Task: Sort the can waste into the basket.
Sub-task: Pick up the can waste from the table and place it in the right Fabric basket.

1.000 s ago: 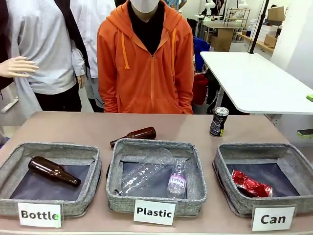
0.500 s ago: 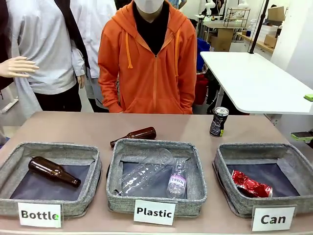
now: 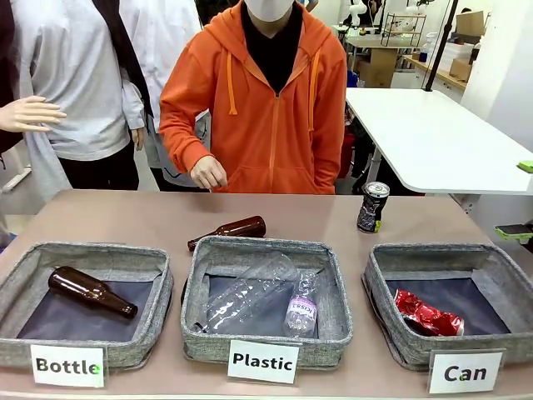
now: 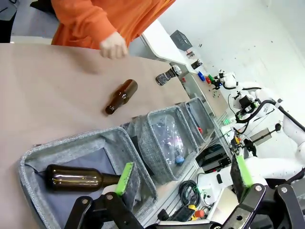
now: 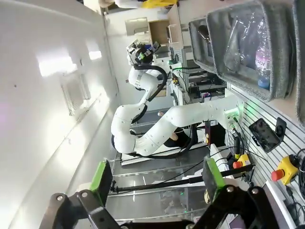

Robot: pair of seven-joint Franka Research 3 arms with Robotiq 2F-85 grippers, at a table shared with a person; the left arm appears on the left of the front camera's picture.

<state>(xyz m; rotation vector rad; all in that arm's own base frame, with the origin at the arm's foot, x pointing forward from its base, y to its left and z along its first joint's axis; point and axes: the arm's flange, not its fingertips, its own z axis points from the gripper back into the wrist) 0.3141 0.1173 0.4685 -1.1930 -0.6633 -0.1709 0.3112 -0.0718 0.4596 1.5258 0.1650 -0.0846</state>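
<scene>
The black can (image 3: 372,207) stands upright on the table (image 3: 150,217), just behind the far left corner of the basket (image 3: 433,250) and apart from it. The red can (image 3: 427,315) lies crushed on the basket's dark lining. A person's hand (image 3: 207,173) hangs loosely curled, knuckles down, at the far table edge left of the middle, with the orange sleeve (image 3: 179,108) bent at the elbow above it. The left pincer (image 4: 183,174) hovers tilted short of the Bottle bin (image 4: 95,140), jaws spread wide with nothing between them. The right pincer (image 5: 157,176) is also wide open and empty, held off the table and turned on its side.
</scene>
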